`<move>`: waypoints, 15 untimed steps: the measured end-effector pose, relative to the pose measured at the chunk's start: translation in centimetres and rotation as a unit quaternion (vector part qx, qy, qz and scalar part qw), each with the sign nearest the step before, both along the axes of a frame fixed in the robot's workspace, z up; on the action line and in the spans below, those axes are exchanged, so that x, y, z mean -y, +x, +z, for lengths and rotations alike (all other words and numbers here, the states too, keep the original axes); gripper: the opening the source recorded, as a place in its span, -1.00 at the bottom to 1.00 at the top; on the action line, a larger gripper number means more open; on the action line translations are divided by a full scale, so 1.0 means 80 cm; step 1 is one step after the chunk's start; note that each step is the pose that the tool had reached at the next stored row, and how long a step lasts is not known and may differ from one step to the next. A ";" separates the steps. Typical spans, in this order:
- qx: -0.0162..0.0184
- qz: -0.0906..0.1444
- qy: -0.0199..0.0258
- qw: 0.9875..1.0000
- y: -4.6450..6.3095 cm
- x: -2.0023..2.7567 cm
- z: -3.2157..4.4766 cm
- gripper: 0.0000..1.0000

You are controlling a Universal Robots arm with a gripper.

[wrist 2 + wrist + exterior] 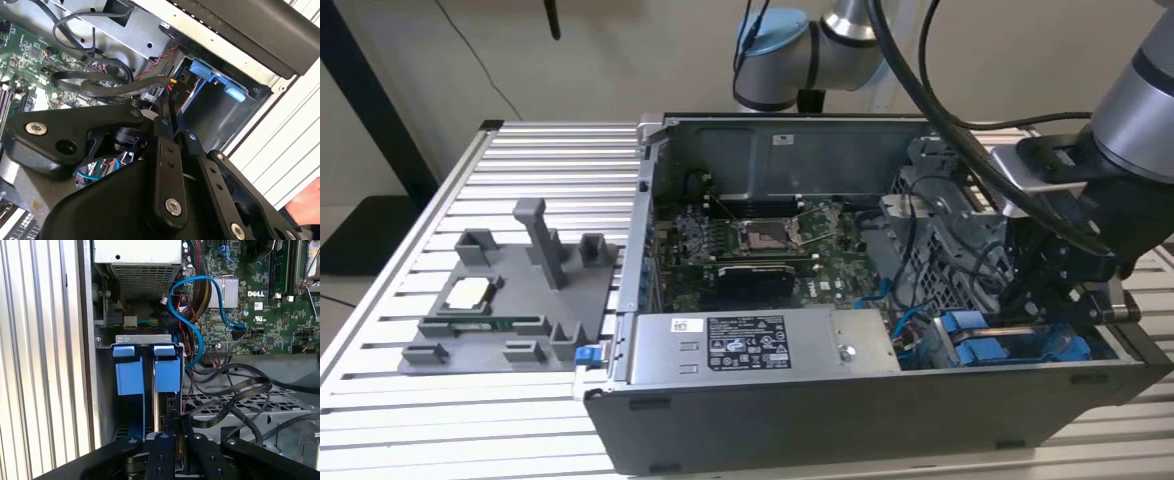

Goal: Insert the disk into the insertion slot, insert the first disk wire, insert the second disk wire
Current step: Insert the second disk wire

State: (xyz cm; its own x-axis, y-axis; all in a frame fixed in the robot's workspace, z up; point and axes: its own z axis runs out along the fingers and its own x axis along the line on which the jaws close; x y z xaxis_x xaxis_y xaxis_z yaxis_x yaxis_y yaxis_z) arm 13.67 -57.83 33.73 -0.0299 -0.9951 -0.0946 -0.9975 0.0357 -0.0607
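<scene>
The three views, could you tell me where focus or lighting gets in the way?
In the second wrist view the gripper looms close and dark, masking much of the motherboard; in the first wrist view the blue tabs are evenly lit; in the exterior view the bay beneath the arm lies in shadow.

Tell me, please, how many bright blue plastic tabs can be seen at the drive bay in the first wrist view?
2. One blue tab sits nearer the case's outer wall; the other blue tab is beside it, nearer the blue cable. The end effector hangs close to them and may hide more.
</scene>
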 end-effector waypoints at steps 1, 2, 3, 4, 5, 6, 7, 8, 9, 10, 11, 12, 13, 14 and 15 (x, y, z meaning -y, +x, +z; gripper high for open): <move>0.000 0.000 0.001 1.000 0.000 0.0000 -0.0006 -0.65; 0.000 0.000 0.001 1.000 0.000 0.0000 -0.0005 -0.52; 0.000 0.000 0.001 1.000 0.000 0.0000 -0.0003 -0.52; 0.000 0.000 0.001 1.000 0.000 0.0000 0.0009 -0.52; 0.000 0.000 0.001 1.000 0.000 0.0000 0.0032 -0.52; 0.000 0.000 0.001 1.000 0.000 0.0000 0.0067 -0.52; 0.000 0.000 0.001 1.000 0.000 0.0000 0.0104 -0.52; 0.000 0.000 0.001 1.000 0.000 0.0000 0.0141 -0.52; 0.000 0.000 0.001 1.000 0.000 0.0000 0.0163 -0.52; 0.000 0.000 0.001 1.000 0.000 0.0000 0.0174 -0.52; 0.000 0.000 0.001 1.000 0.000 0.0000 0.0174 -0.52; 0.000 0.000 0.001 1.000 0.000 0.0000 0.0175 -0.52; 0.000 0.000 0.001 1.000 0.000 0.0000 0.0180 -0.52; -0.001 0.000 0.000 1.000 0.000 0.0000 0.0184 -0.52; -0.003 0.000 0.000 1.000 0.001 0.0000 0.0188 -0.52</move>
